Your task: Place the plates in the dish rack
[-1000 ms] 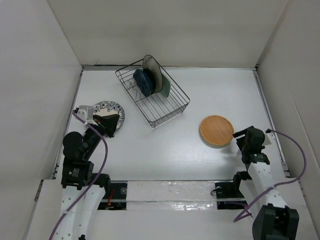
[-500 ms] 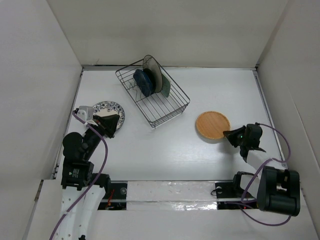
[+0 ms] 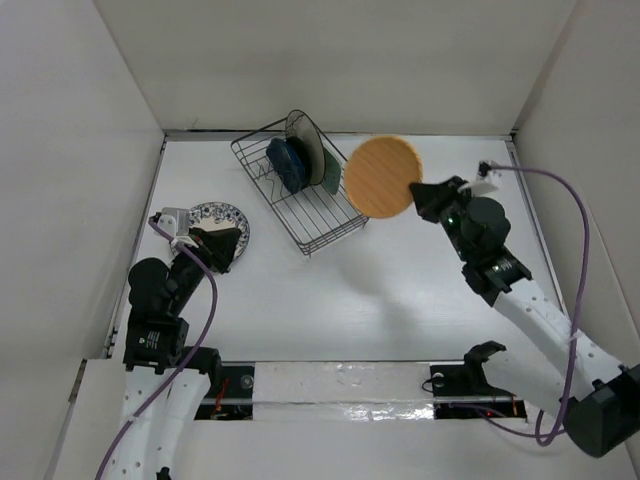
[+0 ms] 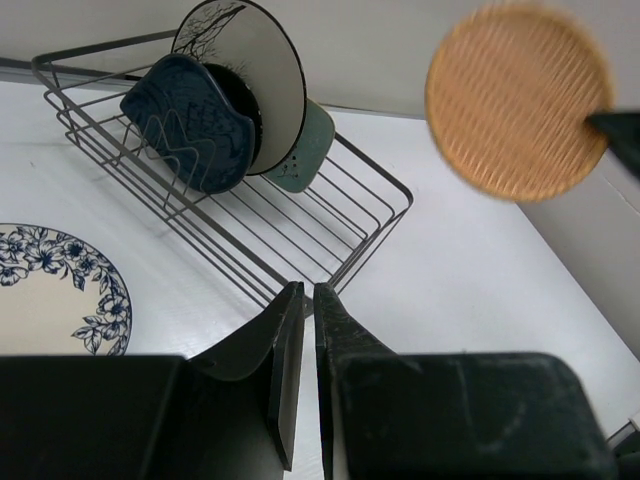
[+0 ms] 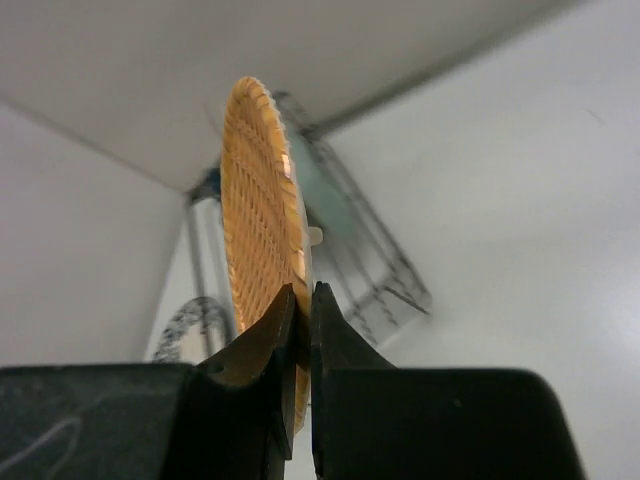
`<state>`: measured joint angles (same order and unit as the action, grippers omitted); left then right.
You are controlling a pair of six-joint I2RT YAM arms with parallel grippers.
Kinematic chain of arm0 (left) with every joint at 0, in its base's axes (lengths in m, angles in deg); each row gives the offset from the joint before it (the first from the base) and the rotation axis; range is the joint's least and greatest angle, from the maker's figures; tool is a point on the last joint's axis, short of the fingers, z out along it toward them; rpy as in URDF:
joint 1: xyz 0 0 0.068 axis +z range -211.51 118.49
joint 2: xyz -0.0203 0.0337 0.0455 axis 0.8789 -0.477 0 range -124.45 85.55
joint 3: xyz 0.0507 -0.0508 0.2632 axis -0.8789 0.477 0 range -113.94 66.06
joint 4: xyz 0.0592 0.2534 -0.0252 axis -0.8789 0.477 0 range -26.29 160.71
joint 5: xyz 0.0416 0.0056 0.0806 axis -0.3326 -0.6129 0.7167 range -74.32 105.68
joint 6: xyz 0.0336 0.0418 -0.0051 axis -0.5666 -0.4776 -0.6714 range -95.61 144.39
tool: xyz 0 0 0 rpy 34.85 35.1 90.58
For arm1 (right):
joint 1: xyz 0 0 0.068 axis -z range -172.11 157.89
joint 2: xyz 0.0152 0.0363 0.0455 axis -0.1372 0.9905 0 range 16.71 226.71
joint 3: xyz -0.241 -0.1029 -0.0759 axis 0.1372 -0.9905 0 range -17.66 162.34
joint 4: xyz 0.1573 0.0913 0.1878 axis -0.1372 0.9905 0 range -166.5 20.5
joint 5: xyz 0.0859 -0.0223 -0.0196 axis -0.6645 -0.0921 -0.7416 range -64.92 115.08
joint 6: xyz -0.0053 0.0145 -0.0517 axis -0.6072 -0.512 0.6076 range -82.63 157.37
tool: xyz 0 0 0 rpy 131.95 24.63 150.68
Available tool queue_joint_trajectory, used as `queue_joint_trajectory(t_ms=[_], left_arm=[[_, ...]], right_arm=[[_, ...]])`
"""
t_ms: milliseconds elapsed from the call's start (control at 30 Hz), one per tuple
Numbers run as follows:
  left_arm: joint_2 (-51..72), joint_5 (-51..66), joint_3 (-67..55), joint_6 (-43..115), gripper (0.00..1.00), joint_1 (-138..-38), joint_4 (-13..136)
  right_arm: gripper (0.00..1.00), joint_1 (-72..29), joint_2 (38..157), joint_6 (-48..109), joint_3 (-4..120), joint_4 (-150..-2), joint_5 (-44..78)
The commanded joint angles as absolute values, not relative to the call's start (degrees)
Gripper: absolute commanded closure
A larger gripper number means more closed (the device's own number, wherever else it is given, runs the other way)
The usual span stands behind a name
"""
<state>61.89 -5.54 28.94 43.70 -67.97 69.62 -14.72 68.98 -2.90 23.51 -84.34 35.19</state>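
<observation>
Dish rack [image 3: 305,195] holds blue plate [image 3: 287,163], cream plate [image 3: 303,140] and green plate [image 3: 331,175] upright. Right of it, tan-orange plate [image 3: 381,177] airborne on edge; left of it, patterned plate [image 3: 213,214] flat.

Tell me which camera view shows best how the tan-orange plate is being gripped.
The right wrist view: it sees the tan-orange plate edge-on, its rim pinched by the right gripper. The top external view shows its round face in the air near the dish rack; the left wrist view shows that face, slightly blurred.

White table [image 3: 330,310] between plain white walls [image 3: 340,60], under seemingly even light.
</observation>
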Motion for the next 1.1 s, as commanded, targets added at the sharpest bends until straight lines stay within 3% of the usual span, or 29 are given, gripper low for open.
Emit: queue_joint_trajectory(t_ms=[0, 267, 400, 533, 800, 1067], left_arm=[[60.59, -6.73, 27.48, 43.11, 0.93, -68.37, 67.75], [59.01, -5.59, 27.39, 43.19, 0.92, -68.37, 67.66], [58.83, -4.89, 27.39, 43.19, 0.92, -68.37, 67.66], [59.45, -3.14, 27.30, 43.11, 0.92, -68.37, 67.93], [59.63, -1.55, 27.48, 43.28, 0.91, -68.37, 68.01], [59.01, -0.67, 27.39, 43.37, 0.91, -68.37, 67.75]], right_arm=[[1.00, -23.75, 75.93, 11.15, 36.28, -91.09, 47.38], [1.00, -39.03, 111.66, 36.54, 71.87, -84.07, 56.97], [1.00, -40.98, 124.59, 46.40, 90.74, -82.39, 62.41], [1.00, -42.91, 135.08, 56.42, 101.66, -84.93, 67.61], [1.00, -43.97, 147.13, 63.73, 110.84, -86.61, 71.48], [1.00, -44.49, 153.91, 60.66, 113.30, -84.68, 71.40]])
